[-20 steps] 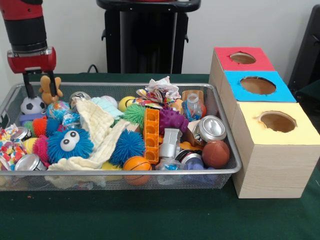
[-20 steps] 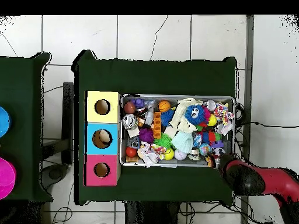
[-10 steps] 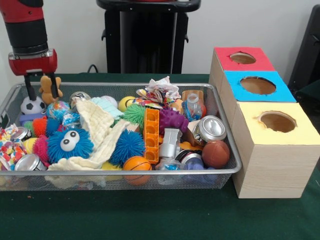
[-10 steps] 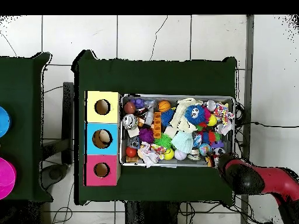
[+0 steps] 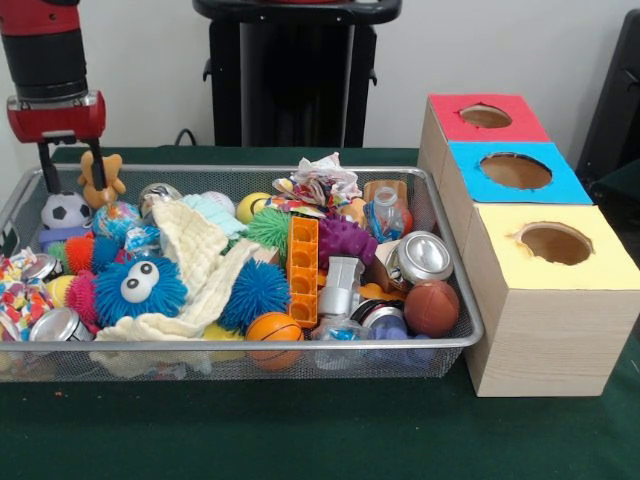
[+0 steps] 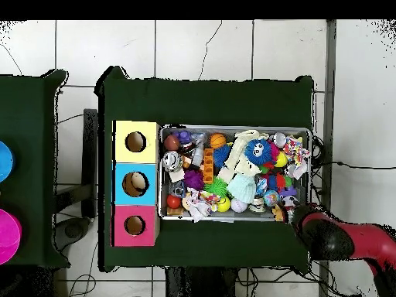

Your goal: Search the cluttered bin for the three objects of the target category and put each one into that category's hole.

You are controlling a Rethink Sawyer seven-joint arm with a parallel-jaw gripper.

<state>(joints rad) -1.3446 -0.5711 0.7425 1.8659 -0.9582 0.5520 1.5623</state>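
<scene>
The gripper was open beside a tan plush above the crammed wire bin's far-left corner; the red hole was unobstructed.

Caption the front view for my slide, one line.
Sawyer gripper hovers open beside a tan teddy bear in the far corner of the cluttered wire bin, the red-surround hole waiting across the table.

One mesh bin. One wood box with three holes: red, blue, yellow. One tan teddy. One soccer ball, one basketball, one brown ball. Several cans.
</scene>
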